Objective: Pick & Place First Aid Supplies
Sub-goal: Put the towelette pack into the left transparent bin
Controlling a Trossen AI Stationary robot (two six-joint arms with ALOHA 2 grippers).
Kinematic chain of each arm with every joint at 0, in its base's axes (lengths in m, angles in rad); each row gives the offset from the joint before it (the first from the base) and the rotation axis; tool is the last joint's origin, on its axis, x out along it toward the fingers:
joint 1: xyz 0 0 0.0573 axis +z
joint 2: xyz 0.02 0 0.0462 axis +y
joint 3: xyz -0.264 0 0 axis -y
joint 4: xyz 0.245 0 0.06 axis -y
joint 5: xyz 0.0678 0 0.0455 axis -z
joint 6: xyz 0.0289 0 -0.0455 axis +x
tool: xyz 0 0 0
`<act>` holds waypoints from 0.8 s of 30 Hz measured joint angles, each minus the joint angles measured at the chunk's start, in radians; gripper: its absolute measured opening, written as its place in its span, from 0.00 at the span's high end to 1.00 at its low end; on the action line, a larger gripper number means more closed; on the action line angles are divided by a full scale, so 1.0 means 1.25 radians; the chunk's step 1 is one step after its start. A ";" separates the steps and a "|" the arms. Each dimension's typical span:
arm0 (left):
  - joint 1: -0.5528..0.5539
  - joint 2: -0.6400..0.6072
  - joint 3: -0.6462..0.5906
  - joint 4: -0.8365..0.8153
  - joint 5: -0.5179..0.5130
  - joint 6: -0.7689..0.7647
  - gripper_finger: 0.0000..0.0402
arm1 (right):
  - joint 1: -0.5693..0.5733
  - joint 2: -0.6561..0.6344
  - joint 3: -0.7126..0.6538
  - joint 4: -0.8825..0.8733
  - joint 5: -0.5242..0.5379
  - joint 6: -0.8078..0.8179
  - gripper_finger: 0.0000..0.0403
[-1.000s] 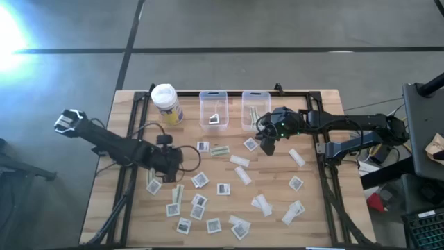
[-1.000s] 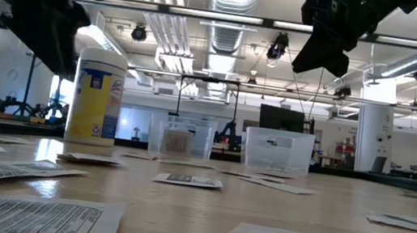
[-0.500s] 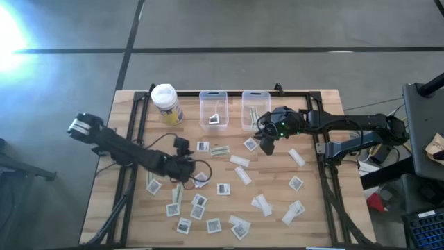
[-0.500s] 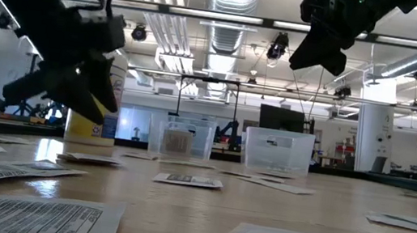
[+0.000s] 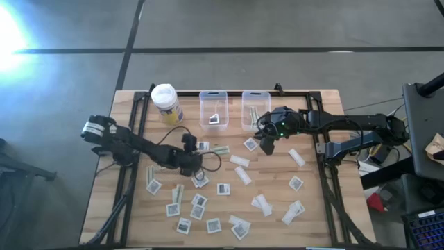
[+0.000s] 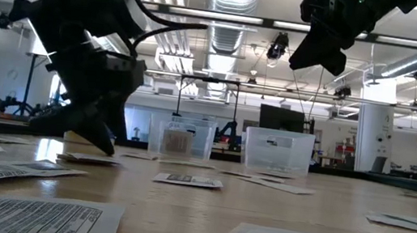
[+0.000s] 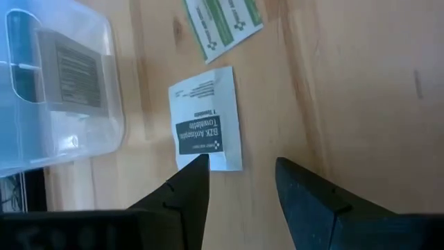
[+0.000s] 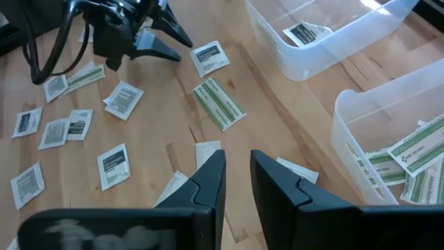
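The left gripper (image 5: 196,161), fingers parted and holding nothing, hangs low over the counter (image 5: 312,215) just short of a square white packet (image 7: 205,128) with a dark printed patch, which lies flat beside the left clear bin (image 5: 214,110). In the left wrist view one fingertip (image 7: 198,167) already overlaps the packet's near edge while the other stands off to the side on bare wood. A green-printed strip (image 7: 223,19) lies just past the packet, and the left clear bin already holds one square packet.

The right gripper (image 5: 267,144) waits raised in front of the right clear bin (image 5: 254,109), its fingers a narrow gap apart with nothing between them; that bin holds several green strips. Many more first aid supplies (image 5: 208,208) remain scattered across the counter, and a yellow container (image 5: 166,104) with a white lid stands to the left of the left clear bin.

The likely trouble is the packet's flatness. With one finger on top of its edge, not beside it, a closing pinch could slide the packet toward the bin wall or close on nothing. The nearby green strip could also be nudged if the approach runs long.
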 joint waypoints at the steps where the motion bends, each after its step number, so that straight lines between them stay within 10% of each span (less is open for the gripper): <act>1: 0.004 0.003 0.001 0.005 0.000 0.002 0.59 | 0.000 0.000 0.000 0.000 0.000 0.000 0.83; 24: 0.058 0.106 0.000 0.040 0.042 0.063 0.70 | 0.000 0.000 0.000 0.018 0.000 -0.012 0.86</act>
